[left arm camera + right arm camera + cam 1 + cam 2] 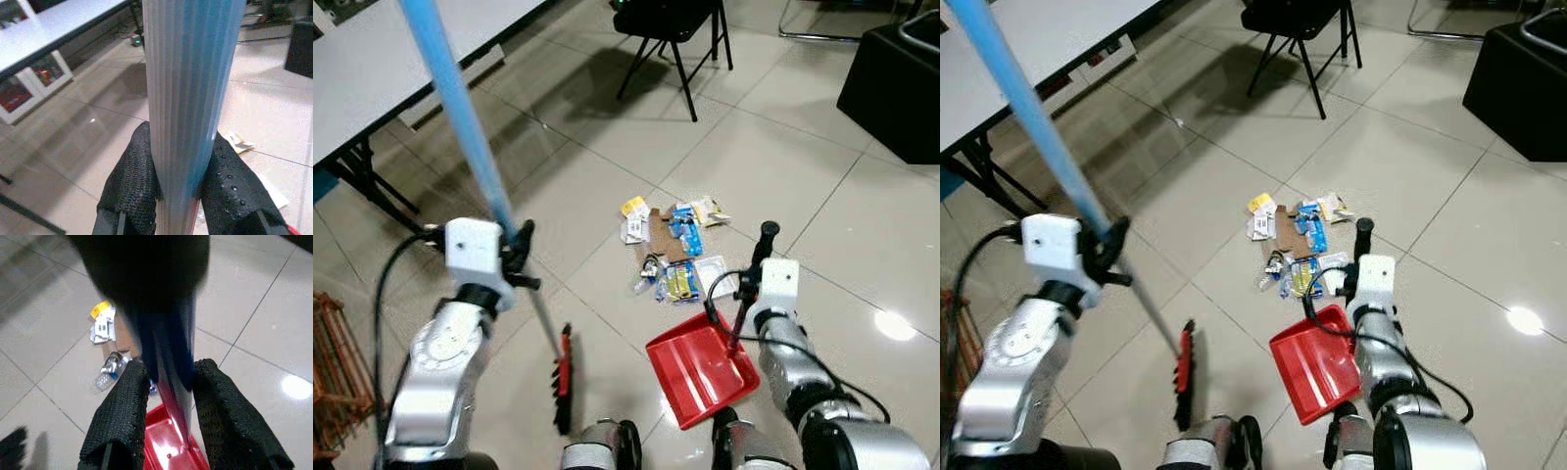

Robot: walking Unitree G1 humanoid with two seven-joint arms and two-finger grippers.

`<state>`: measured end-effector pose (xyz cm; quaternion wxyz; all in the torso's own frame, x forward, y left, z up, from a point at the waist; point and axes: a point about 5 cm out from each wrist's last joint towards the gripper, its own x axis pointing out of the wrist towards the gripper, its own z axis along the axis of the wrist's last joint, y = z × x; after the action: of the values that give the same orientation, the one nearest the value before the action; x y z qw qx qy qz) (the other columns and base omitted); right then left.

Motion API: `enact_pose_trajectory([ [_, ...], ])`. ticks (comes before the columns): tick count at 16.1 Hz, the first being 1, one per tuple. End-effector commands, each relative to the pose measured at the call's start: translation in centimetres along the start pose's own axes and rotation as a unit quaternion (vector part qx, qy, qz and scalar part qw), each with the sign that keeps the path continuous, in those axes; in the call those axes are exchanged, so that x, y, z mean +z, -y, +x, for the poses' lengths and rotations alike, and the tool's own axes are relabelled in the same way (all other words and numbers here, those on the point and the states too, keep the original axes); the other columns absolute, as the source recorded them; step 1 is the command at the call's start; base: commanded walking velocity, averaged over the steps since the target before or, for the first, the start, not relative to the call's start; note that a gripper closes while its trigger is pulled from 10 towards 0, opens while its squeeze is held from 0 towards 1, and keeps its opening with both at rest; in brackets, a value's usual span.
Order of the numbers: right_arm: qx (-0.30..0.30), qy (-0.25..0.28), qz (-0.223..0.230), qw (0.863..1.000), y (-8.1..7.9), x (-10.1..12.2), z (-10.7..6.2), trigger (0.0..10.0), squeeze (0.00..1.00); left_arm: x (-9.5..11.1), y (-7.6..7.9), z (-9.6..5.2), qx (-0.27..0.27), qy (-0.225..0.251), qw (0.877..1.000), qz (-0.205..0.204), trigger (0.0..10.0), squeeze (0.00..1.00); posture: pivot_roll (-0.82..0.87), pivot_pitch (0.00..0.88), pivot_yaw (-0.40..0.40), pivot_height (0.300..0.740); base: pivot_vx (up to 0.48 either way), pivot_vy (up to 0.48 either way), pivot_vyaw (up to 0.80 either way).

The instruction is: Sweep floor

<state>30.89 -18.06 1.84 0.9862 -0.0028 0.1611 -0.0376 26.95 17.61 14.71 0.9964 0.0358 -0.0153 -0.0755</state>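
Litter (671,250) lies in 1 loose heap on the tiled floor (783,166), out in the open between the black folding chair (671,24) and the robot's feet: wrappers, a scrap of brown cardboard, a crushed clear bottle, blue and yellow packets. None of it is in the pan, so by the look of things the gathering is done or nearly so and the collecting has not begun.

The left gripper (514,250) has its 2 black fingers (132,186) clamped on the blue broom handle (460,108), which slants up past the white table (372,59) at the floor's far left. The broom head (564,382), red with dark bristles, rests on the tiles near the robot's feet, well apart from the heap and on the robot's side of it.

The right gripper (744,299) has its fingers closed around the upright handle of the red dustpan (700,367). The pan sits flat on the floor with its open lip toward the broom head, just beside the nearest packets but not touching them as far as I can tell.

What looks left: carry the broom head round to the far side of the heap, draw the litter into the pan, then lift it away. A brown wire rack (337,372) stands at the floor's near left.
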Motion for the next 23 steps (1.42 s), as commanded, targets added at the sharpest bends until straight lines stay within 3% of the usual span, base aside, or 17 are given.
enact_pose_trajectory([
  [1, 0.019, -0.015, 0.002, 1.0, -0.8, -1.0, -0.4, 10.0, 0.0, 0.3, -0.3, 0.0, 0.005, 0.011, 1.0, 0.006, 10.0, 0.0, 0.13, 0.222, 0.18, 0.74, 0.0, 0.0, 0.0],
  [7, 0.067, -0.017, -0.017, 0.997, -0.8, -1.4, -0.7, 10.0, 0.0, 0.2, 1.6, 1.7, -0.012, 0.025, 0.999, -0.021, 10.0, 0.0, 0.08, 0.184, 0.142, 0.74, 0.0, 0.0, 0.0],
  [11, 0.167, 0.0, -0.029, 0.986, -1.6, -0.4, -0.6, 10.0, 0.0, 0.2, 2.4, 2.5, -0.016, 0.034, 0.999, -0.029, 10.0, 0.0, 0.05, 0.155, 0.115, 0.74, 0.0, 0.0, 0.0],
  [15, 0.155, 0.013, -0.035, 0.987, -0.3, 0.4, -0.3, 10.0, 0.0, -0.1, 2.8, 3.1, -0.022, 0.036, 0.999, -0.033, 10.0, 0.0, 0.03, 0.146, 0.106, 0.74, 0.0, 0.0, 0.0],
  [23, 0.163, -0.017, -0.051, 0.985, 1.0, -1.8, -1.6, 10.0, 0.0, -0.7, 2.7, 3.3, -0.023, 0.033, 0.999, -0.033, 10.0, 0.0, 0.0, 0.149, 0.094, 0.74, 0.0, 0.0, 0.0],
])
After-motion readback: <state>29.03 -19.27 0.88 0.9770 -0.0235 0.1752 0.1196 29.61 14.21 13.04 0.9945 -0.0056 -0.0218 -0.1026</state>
